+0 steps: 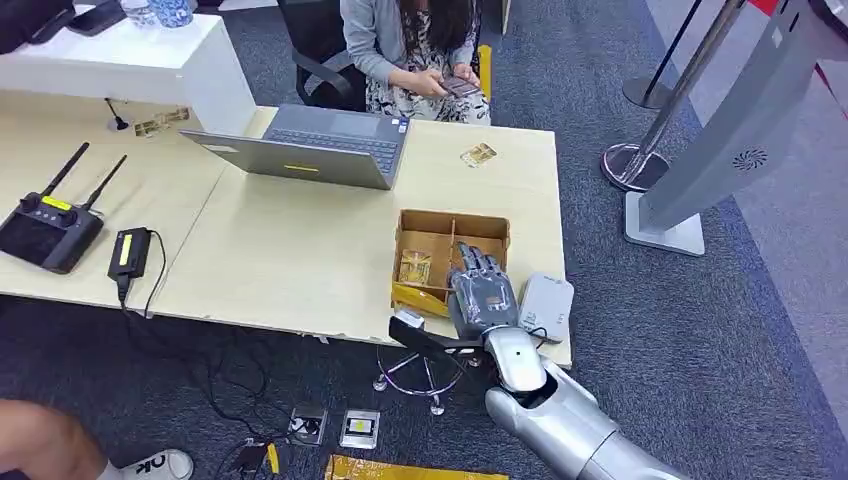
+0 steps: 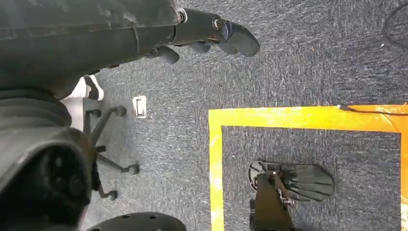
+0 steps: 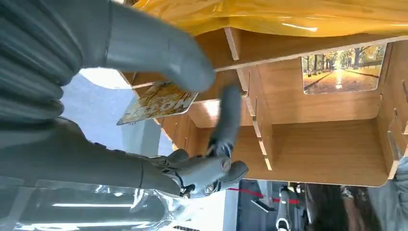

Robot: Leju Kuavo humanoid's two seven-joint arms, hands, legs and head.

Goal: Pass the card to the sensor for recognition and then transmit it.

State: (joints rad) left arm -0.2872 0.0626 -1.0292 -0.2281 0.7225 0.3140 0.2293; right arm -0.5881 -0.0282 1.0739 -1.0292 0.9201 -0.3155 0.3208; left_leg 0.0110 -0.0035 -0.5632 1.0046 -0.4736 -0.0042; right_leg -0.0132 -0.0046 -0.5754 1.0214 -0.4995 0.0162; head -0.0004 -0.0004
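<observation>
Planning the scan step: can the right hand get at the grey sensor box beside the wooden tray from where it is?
Probably yes. The right hand hovers over the wooden tray, right beside the grey sensor box, with nothing between them.

Setting: office reception or front-desk area.
Light wood desk [image 1: 300,250] on blue-grey carpet [image 1: 700,330]; open laptop [image 1: 320,145] at 12 o'clock, a person [image 1: 410,50] seated behind it on a swivel chair [image 1: 320,50]. White counter [image 1: 130,60] at 10 o'clock. Queue stanchions [image 1: 660,110] and a standing kiosk [image 1: 730,140] at 2 o'clock.
</observation>
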